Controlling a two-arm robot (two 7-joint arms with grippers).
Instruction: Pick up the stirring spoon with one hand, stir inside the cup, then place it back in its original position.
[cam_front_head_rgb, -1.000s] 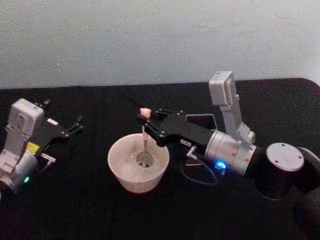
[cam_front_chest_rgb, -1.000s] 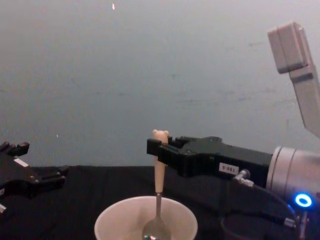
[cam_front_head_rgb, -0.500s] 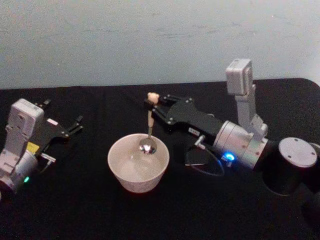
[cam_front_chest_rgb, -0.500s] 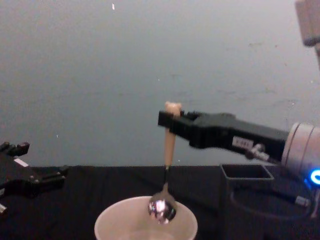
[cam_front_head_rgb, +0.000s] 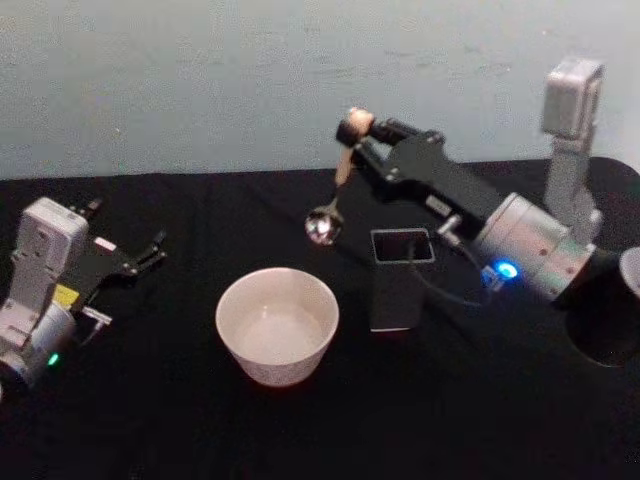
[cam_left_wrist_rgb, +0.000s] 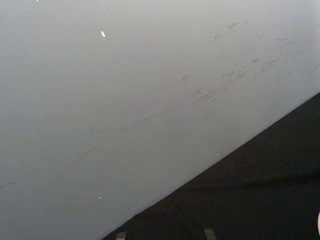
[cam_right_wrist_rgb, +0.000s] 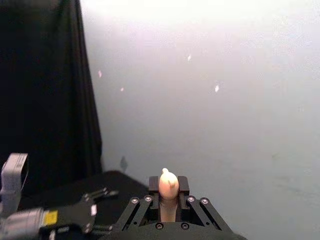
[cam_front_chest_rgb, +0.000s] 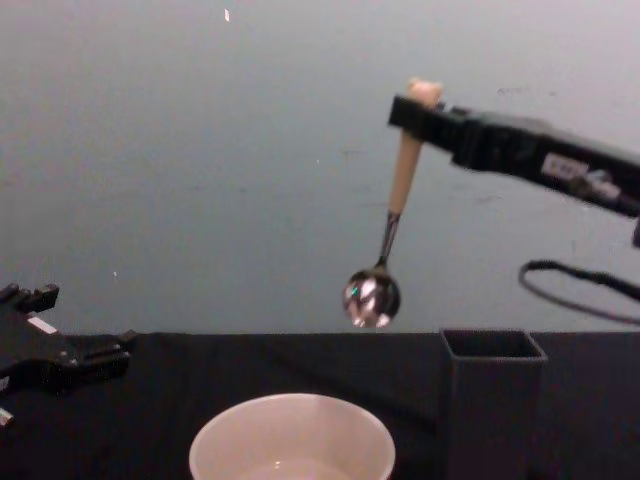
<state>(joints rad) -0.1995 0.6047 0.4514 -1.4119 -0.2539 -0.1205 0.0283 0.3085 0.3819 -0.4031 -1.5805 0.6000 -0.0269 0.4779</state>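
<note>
Right pincer (cam_front_head_rgb: 365, 131) now sits higher and farther right, toward the dark grey holder (cam_front_head_rgb: 396, 296); a second ago I had it low over the cup (cam_front_head_rgb: 276, 367). Stirring spoon (cam_front_chest_rgb: 398, 190) is out of the cup. Its bowl now hangs well above the rim, stem tilted.

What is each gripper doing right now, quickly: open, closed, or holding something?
Left gripper: open, empty, parked on the robot's left.
Right gripper: closed on the stirring spoon, holding it in the air.
</note>
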